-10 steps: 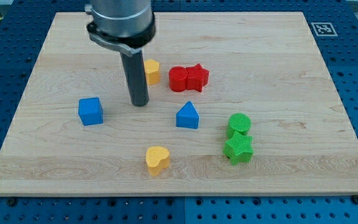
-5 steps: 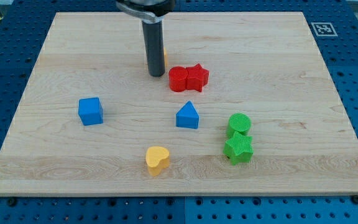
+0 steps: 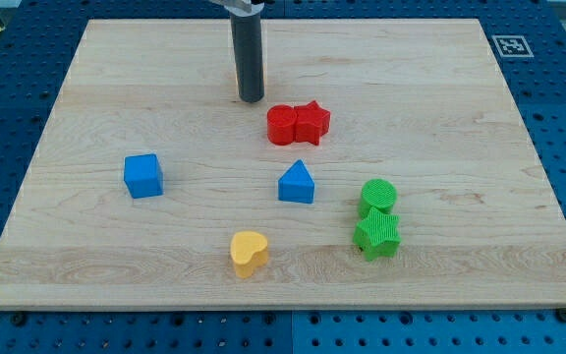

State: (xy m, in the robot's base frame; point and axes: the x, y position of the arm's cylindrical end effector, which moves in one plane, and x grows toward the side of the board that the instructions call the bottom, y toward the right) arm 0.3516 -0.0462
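My tip (image 3: pixel 251 99) rests on the wooden board (image 3: pixel 440 108) near the view's top, left of centre. The nearest blocks in sight are a red cylinder (image 3: pixel 281 125) and a red star (image 3: pixel 312 120), touching each other just below and right of the tip. The small yellow block seen earlier by the rod is hidden behind it now. A blue triangular block (image 3: pixel 297 183) lies farther down, and a blue cube (image 3: pixel 143 175) sits at the lower left. The tip touches no block that I can see.
A green cylinder (image 3: pixel 378 195) and a green star (image 3: pixel 377 234) sit together at the lower right. A yellow heart (image 3: pixel 249 252) lies near the bottom edge. A black-and-white marker (image 3: pixel 510 45) is at the board's top right corner.
The rod has moved toward the view's top and a little right. The small yellow block beside it moved the same way and has slipped out of sight behind the rod.
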